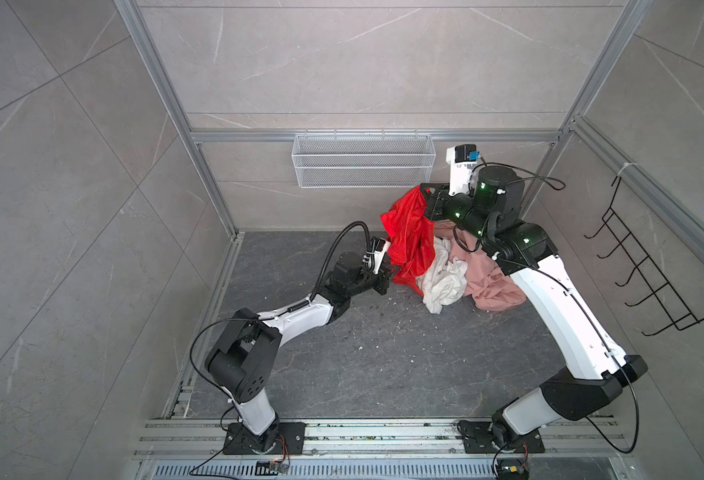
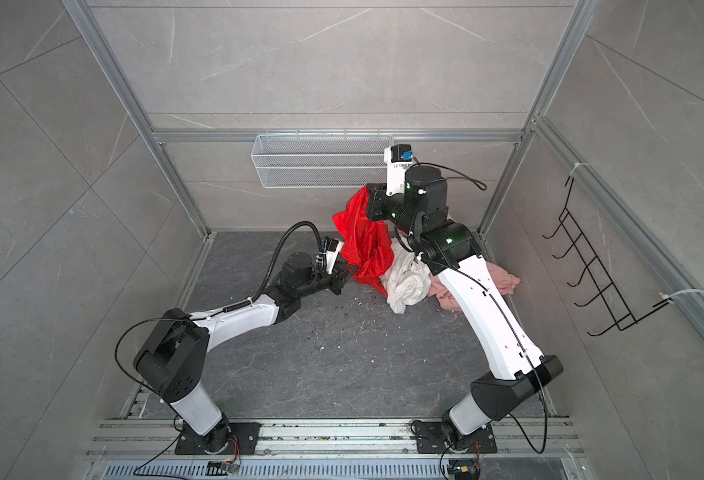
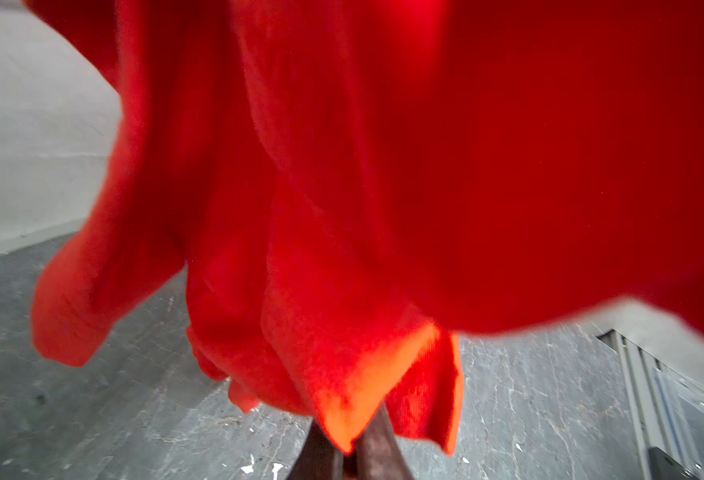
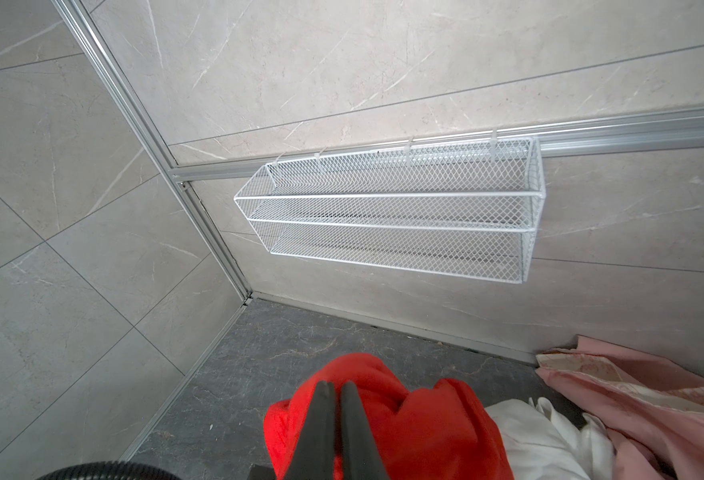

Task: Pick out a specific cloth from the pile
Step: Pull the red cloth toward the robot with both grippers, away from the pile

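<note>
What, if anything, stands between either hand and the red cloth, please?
Nothing visible: the right hand is shut on the red cloth near its top, and the left hand pinches a lower corner; the white cloth lies beside it.

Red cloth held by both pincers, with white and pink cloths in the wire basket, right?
No, the white cloth and pink cloth lie on the floor, not in the wire basket; both top views show it. The left pincer and right pincer hold the red cloth.
</note>
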